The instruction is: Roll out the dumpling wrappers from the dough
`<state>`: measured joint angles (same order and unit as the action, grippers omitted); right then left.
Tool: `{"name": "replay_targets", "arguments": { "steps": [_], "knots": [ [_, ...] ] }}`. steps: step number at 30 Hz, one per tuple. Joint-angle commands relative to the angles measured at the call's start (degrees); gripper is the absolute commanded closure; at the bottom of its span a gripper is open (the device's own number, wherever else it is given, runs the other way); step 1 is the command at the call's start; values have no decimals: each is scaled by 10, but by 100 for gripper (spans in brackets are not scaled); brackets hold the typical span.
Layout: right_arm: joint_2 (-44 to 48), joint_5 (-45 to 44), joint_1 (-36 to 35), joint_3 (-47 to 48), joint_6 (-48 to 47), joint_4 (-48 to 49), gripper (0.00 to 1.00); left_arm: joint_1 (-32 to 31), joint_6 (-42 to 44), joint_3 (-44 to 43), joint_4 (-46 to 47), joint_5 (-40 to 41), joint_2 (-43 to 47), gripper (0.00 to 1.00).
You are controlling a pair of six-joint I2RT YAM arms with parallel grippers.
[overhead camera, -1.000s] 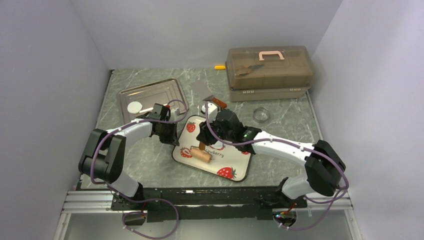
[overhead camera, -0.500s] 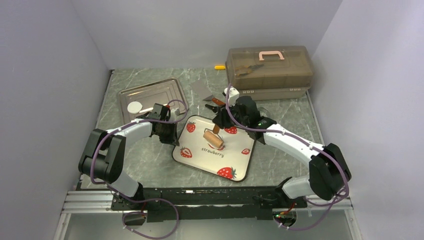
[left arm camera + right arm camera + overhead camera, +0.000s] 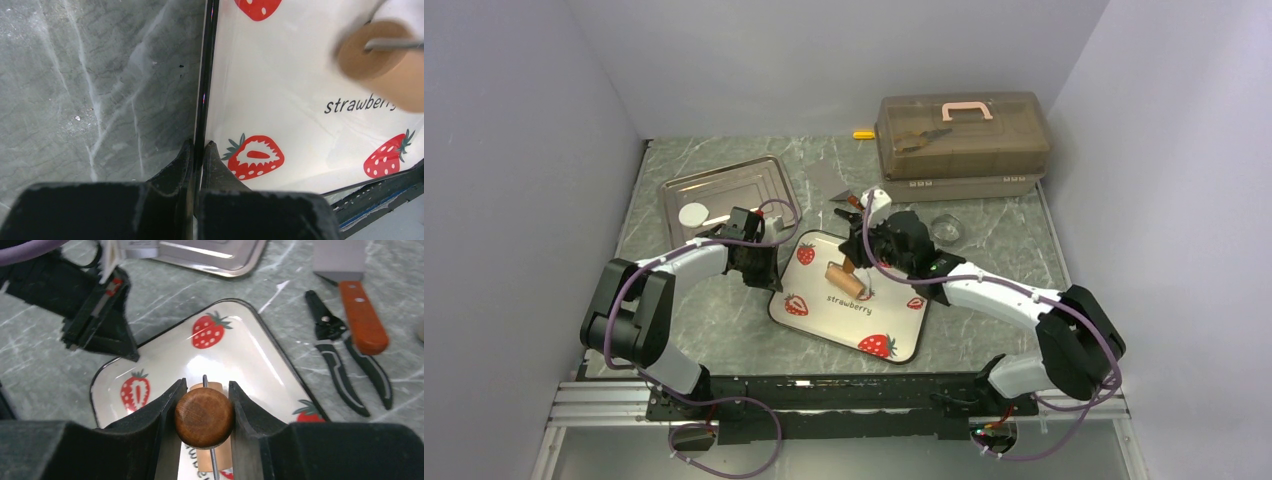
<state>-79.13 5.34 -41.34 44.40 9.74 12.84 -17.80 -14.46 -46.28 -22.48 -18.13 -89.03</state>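
Nearest the arm bases, on the grey marbled table (image 3: 714, 320), lay one strawberry plate (image 3: 824, 318), white with a dark rim, rounded corners and the word "strawberry" printed across it. Two grippers worked at it. The left gripper (image 3: 199, 147) was pinched closed on the plate's left rim, one finger outside the dark edge and one inside, beside a printed strawberry. The right gripper (image 3: 205, 385) reached in from the far right and was clamped on the round end knob of the single wooden roller (image 3: 844, 279). The roller's brown barrel lay tilted over the plate's far half, just above the lettering, and a thin metal rod ran out of its end. Whether the barrel touched the plate could not be told, and what lay beneath it was hidden.

Beyond the left gripper stood one shallow metal tray (image 3: 744, 185). In its near left part lay one dumpling wrapper (image 3: 694, 214), a small, flat, round, matte white disc that touched neither arm.

Just beyond the plate's far corner lay one spatula (image 3: 361, 322) with an orange-brown handle, and beside it one pair of black cutters (image 3: 336, 365). To their right sat one clear round ring (image 3: 946, 230). Farthest back stood one smoky translucent toolbox (image 3: 962, 135) with a pink handle. One small yellow piece (image 3: 863, 134) lay at its left.
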Motion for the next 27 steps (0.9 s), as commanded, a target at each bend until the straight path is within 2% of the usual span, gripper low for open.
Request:
{"name": "replay_targets", "arguments": {
  "steps": [1, 8, 15, 19, 23, 27],
  "knots": [
    [-21, -35, -34, -48, -8, -126, 100, 8, 11, 4, 3, 50, 6, 100],
    [-37, 38, -44, -20, 69, -197, 100, 9, 10, 4, 2, 50, 7, 100],
    [-5, 105, -41, 142, 82, -222, 100, 8, 11, 4, 2, 50, 8, 100],
    [4, 79, -16, 171, 72, -216, 100, 8, 12, 4, 3, 50, 11, 100],
    [-17, -17, -10, 189, 40, -246, 100, 8, 13, 5, 4, 50, 14, 100],
    [-33, -79, -7, 174, 20, -216, 100, 10, 14, 4, 4, 49, 13, 100]
  ]
}}
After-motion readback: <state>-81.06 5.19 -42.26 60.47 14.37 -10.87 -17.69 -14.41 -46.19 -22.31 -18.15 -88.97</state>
